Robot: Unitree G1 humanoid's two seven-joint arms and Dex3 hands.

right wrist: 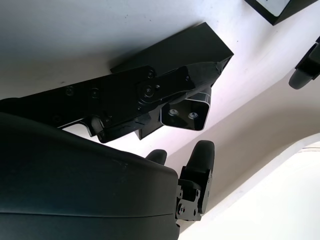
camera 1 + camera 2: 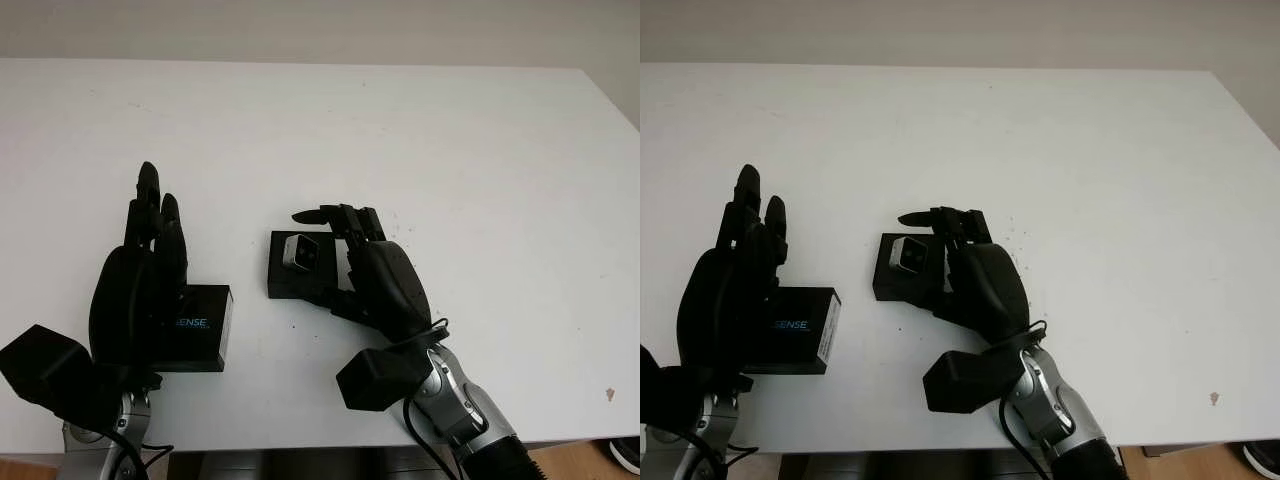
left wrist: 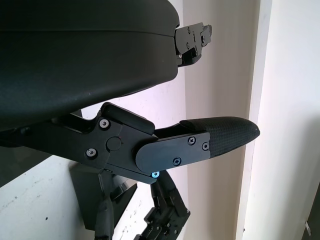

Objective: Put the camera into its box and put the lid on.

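Nearest the robot, at the left front of the white table (image 2: 420, 140), sits a flat black rectangular lid (image 2: 195, 328) with pale lettering on its near side. Over the lid's left part is the left hand (image 2: 135, 285), its black fingers pointing away toward the far edge; it is open and has hold of nothing, and whether its palm touches the lid cannot be told.

Just right of the lid and a little farther off, apart from it, is the black square box base (image 2: 285, 272), lying flat on the table. Set at the box is the small silver-grey camera (image 2: 300, 252) with two dark lenses on its face, tilted rather than level.

Over the right side of the box comes the right hand (image 2: 365, 265), its fingers half open beside the camera. From the right wrist view the camera (image 1: 186, 114) is seen between a black finger above it and another fingertip (image 1: 200, 152) clear of it below, so the hand does not have it in a closed hold at the box (image 1: 190, 47).

Beyond both hands the white tabletop stretches to its far edge.
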